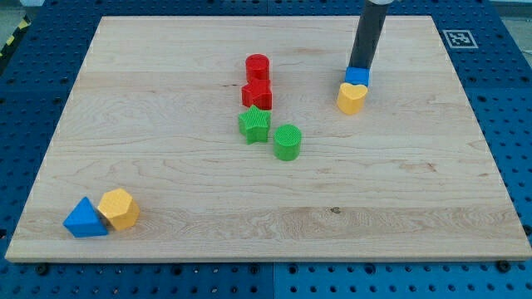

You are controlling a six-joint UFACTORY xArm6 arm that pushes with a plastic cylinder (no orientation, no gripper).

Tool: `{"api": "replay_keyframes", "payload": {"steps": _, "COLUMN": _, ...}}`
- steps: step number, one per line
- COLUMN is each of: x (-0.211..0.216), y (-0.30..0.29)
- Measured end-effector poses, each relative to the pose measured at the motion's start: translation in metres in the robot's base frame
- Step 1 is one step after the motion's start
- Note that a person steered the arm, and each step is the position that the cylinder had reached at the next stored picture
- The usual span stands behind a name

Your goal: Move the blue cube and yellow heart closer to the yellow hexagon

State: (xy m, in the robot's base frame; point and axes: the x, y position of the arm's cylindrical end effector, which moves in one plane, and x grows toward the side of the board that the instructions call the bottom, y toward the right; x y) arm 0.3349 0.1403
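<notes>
The blue cube point(358, 76) sits at the view's upper right, touching the yellow heart point(352, 98) just below it. My tip point(361, 67) stands at the cube's top edge, right behind it. The yellow hexagon point(119, 208) lies far off at the view's lower left, touching a blue triangle point(84, 219) on its left.
A red cylinder point(258, 66) and a red star point(258, 94) sit at the top centre. A green star point(254, 124) and a green cylinder point(288, 142) lie just below them, between the two groups. The wooden board point(416, 216) ends in a blue pegboard surround.
</notes>
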Motion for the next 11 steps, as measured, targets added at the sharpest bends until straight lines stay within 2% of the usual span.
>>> {"api": "replay_keyframes", "payload": {"steps": 1, "x": 0.01, "y": -0.003}}
{"api": "replay_keyframes", "payload": {"steps": 4, "x": 0.088, "y": -0.004}}
{"api": "replay_keyframes", "payload": {"steps": 11, "x": 0.159, "y": -0.061}}
